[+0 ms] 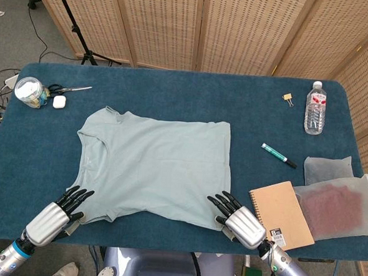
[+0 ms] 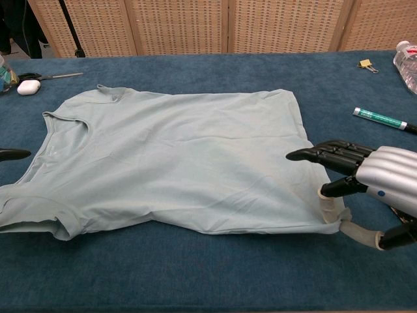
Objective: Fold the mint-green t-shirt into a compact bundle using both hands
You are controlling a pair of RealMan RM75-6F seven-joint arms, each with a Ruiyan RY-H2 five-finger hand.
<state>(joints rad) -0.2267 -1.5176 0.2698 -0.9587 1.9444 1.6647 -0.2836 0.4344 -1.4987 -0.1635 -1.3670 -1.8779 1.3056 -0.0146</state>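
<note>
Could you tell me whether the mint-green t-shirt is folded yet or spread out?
Spread out: the t-shirt lies flat in a single layer, no fold over it.

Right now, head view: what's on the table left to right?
Jar → white case → mint-green t-shirt → green marker → water bottle → translucent pouch.

Even, diffuse overhead light, moderately bright. Shadows soft and faint. Both views sharp, no motion blur. Slight glare on silver hand casings. Chest view shows mild wide-angle stretch at edges.
</note>
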